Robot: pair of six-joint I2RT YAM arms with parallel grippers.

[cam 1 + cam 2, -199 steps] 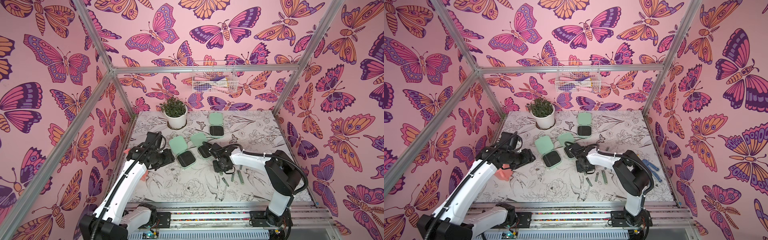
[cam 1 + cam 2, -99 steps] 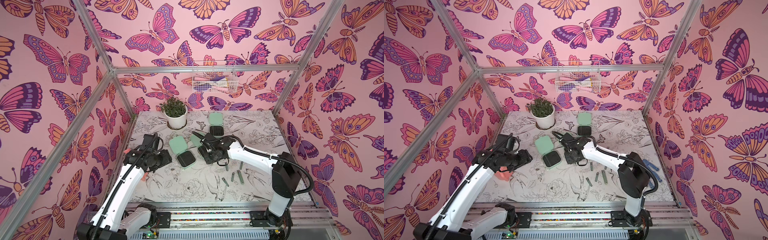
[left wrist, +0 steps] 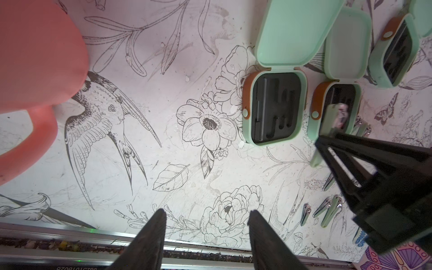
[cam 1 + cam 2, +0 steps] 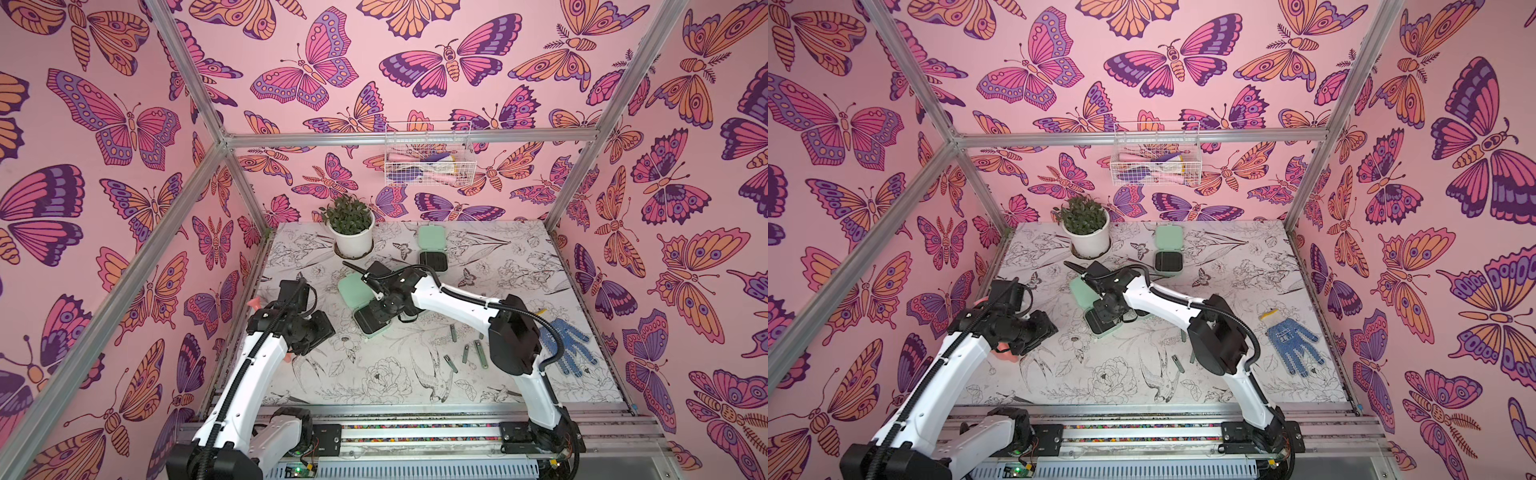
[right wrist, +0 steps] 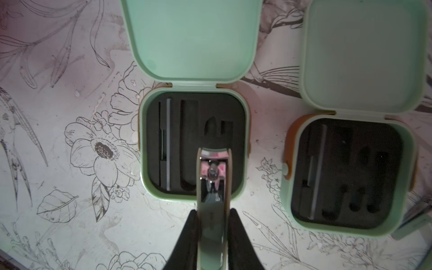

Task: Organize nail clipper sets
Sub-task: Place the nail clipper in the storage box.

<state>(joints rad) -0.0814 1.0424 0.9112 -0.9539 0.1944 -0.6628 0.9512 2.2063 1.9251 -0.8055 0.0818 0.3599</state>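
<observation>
Holding the left jaws apart and empty above the worktop (image 4: 374,386) beside the pink watering can (image 3: 35,58), gripping one clipper (image 5: 212,187) in the right jaws just over the black insert of an open mint case (image 5: 194,39).

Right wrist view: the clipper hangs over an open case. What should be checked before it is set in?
1. Right claw grips the clipper: ok, pinched between both fingers.
2. Lid of the open case folded back: ok.
3. Wide slot free: ok, empty.
4. Clipper lined up with that slot: not ok, its head shows beside it.
5. Height above the insert: cannot tell.
6. Left claw out of the way: ok, open, empty, apart from the case.
</observation>
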